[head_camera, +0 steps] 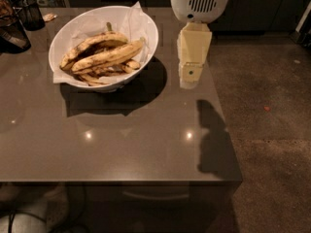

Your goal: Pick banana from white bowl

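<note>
The white bowl stands at the back left of the grey table, lined with white paper. The banana, long, yellow and brown-speckled, lies across the top of the bowl with another large one behind it and several smaller curved ones beneath. My gripper hangs above the table just right of the bowl, under the white arm housing. It is seen as one cream block pointing down, apart from the bowl and holding nothing visible.
The grey table has its right edge close to the gripper and its front edge near the bottom. A dark cup and dark objects stand at the back left. Speckled floor lies to the right.
</note>
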Available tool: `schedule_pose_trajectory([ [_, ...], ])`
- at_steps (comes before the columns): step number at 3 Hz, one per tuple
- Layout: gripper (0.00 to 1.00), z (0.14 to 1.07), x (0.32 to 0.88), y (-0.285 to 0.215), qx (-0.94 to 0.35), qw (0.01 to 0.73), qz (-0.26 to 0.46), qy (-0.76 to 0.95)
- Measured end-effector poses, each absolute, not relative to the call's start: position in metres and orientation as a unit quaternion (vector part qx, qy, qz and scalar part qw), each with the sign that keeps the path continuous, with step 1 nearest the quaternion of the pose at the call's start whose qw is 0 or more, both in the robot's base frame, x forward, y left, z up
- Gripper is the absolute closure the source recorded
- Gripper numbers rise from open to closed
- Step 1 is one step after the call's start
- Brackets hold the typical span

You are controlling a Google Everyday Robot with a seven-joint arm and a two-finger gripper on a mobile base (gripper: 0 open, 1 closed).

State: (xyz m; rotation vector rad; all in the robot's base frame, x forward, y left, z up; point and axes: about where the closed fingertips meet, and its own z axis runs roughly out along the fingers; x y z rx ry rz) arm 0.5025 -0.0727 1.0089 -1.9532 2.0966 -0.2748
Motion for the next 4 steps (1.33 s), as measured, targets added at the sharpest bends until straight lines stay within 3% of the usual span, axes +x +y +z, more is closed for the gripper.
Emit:
schedule_pose_trajectory([
  [1, 0.0, 1.023, 0.517, -0.051, -0.686, 0.161, -0.088, 0.704],
  [3, 0.0, 1.052, 0.564, 0.049, -0.745, 0.185, -0.114, 0.631],
  [4, 0.0, 1.057, 0.569, 0.068, -0.749, 0.206, -0.114, 0.619],
])
